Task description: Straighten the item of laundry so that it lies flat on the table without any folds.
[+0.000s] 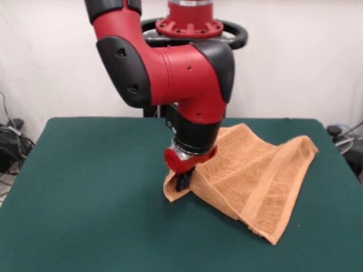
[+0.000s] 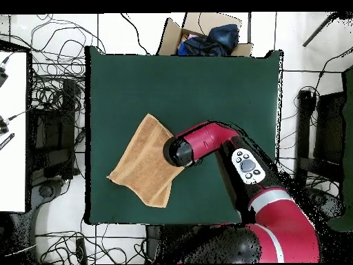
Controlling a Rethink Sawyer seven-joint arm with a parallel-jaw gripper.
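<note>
1. Nearest the camera in the front view lies bare dark green surface (image 1: pixel 85 226), felt-like and much wider than the cloth on it.
2. Just beyond that bare strip, right of centre, the towel (image 1: pixel 255 175) rests on the green top: light orange-tan terry cloth with a woven border band running diagonally across it.
3. Its near corner points toward the camera at lower right, and another corner reaches out toward the right edge of the surface.
4. The cloth is not flat; its left part rises into a raised fold at the claw, and one layer lies over another along the band.
5. At the towel's left corner the claw (image 1: pixel 182 181) comes down, its dark tips pressed into the lifted cloth; they appear clenched on the towel edge.
6. Above the claw sit a red collar and a black wrist section, then the thick red and black arm (image 1: pixel 170 68) leaning in from the upper left.
7. In the overhead view the towel (image 2: pixel 141 161) shows as a slanted quadrilateral on the surface (image 2: pixel 207 83), with the arm's end (image 2: pixel 180 152) covering one edge of it; the claw itself is hidden there.
8. Farthest back in the front view, a white wall (image 1: pixel 306 56) stands behind the surface, with cables (image 1: pixel 11 139) on the floor at the left.
</note>
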